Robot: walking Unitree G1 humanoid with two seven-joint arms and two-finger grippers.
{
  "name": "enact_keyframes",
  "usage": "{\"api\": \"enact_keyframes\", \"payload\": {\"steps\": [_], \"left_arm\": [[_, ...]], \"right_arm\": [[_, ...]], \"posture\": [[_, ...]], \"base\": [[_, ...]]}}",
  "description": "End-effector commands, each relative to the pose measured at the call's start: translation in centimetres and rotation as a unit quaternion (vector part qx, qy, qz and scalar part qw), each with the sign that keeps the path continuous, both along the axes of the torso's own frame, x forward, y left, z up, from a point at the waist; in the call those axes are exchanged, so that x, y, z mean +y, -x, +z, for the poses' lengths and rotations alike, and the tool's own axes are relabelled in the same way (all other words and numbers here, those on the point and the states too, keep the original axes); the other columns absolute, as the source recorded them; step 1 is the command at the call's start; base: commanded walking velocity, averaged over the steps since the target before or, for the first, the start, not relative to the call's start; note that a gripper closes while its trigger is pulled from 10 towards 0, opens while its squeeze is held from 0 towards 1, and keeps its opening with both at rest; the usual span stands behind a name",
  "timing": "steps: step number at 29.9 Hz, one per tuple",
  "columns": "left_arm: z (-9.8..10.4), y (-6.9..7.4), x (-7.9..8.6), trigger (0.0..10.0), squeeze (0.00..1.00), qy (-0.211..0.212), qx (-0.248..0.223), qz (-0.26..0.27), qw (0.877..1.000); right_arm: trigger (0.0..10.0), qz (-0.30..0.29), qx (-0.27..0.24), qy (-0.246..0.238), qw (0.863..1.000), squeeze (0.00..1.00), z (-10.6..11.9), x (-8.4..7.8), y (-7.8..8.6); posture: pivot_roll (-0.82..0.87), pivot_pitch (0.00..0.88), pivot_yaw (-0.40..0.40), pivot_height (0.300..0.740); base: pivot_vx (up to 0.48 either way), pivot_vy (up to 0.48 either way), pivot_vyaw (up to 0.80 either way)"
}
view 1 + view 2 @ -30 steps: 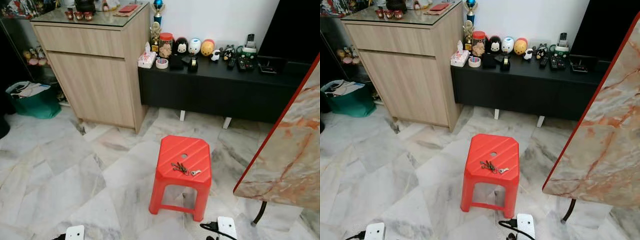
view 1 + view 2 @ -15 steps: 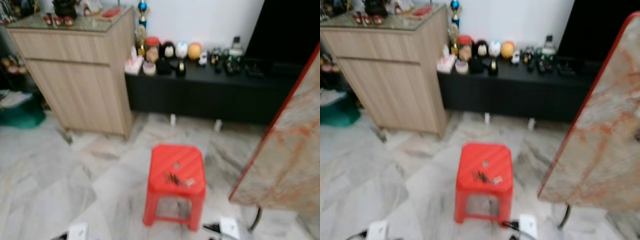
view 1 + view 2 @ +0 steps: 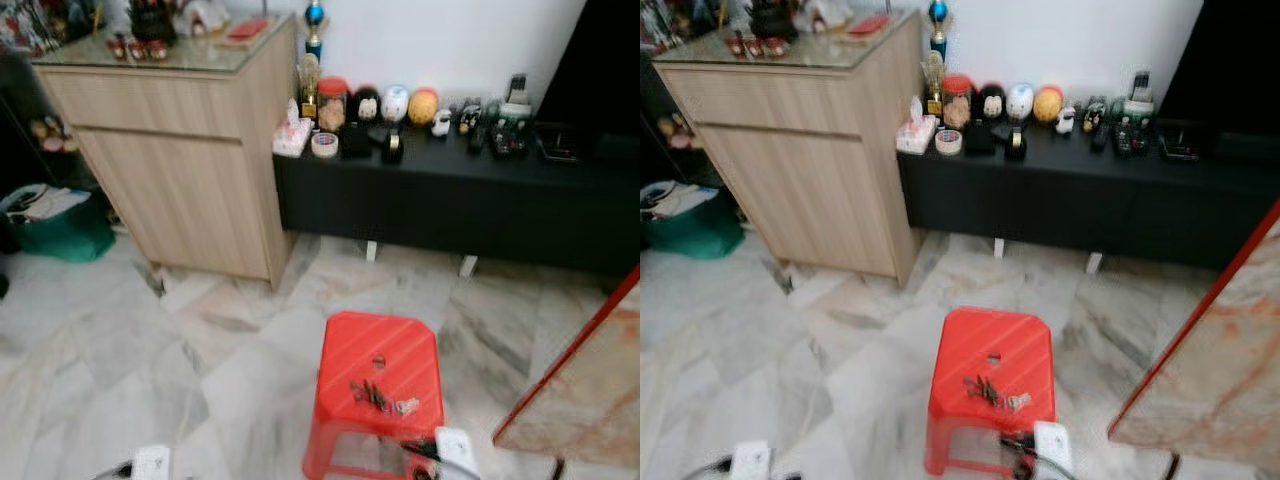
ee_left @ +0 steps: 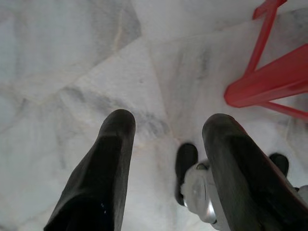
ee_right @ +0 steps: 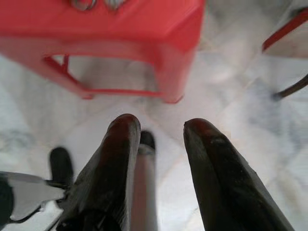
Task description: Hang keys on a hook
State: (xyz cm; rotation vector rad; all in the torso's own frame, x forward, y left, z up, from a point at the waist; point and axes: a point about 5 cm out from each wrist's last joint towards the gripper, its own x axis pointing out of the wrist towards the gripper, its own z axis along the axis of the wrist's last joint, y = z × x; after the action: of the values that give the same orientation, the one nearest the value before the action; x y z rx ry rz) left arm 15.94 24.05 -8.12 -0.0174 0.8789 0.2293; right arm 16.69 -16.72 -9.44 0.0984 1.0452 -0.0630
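Observation:
A bunch of keys (image 3: pixel 382 398) lies on the top of a red plastic stool (image 3: pixel 380 355), toward its near edge. In the right wrist view my right gripper (image 5: pixel 161 124) is open and empty, high over the floor just in front of the stool (image 5: pixel 120 29). The keys (image 5: pixel 96 4) are at that stool's top edge. In the left wrist view my left gripper (image 4: pixel 168 125) hangs open and empty over the marble floor, with a stool leg (image 4: pixel 264 82) off to one side.
A wooden cabinet (image 3: pixel 190 150) stands at the back left. Beside it is a low black console (image 3: pixel 450 200) carrying figurines and remotes. A marble table top with a red edge (image 3: pixel 590 390) juts in at the right. A green bag (image 3: pixel 55 220) sits on the floor at the left.
The whole picture has shifted, so the camera moved: the stool now sits lower in the view and the table top shows less. The keys lie as before.

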Motion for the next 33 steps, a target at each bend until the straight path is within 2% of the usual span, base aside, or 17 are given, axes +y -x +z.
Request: {"api": "enact_keyframes", "payload": {"steps": [1, 33], "left_arm": [[-0.26, 1.01, 0.69, 10.0, 0.0, -0.009, 0.017, 0.003, 1.0], [-0.26, 0.99, 0.69, 10.0, 0.0, -0.009, 0.019, 0.005, 1.0]], "right_arm": [[10.0, 0.0, -0.001, -0.011, 1.0, 0.0, -0.06, 0.88, 0.03], [10.0, -0.001, -0.001, -0.012, 1.0, 0.0, -0.06, 0.9, 0.02]], "posture": [[0.03, 0.0, -0.003, 0.74], [0.03, 0.0, -0.003, 0.74]], "base": [[0.0, 0.0, 0.0], [0.0, 0.0, 0.0]]}}
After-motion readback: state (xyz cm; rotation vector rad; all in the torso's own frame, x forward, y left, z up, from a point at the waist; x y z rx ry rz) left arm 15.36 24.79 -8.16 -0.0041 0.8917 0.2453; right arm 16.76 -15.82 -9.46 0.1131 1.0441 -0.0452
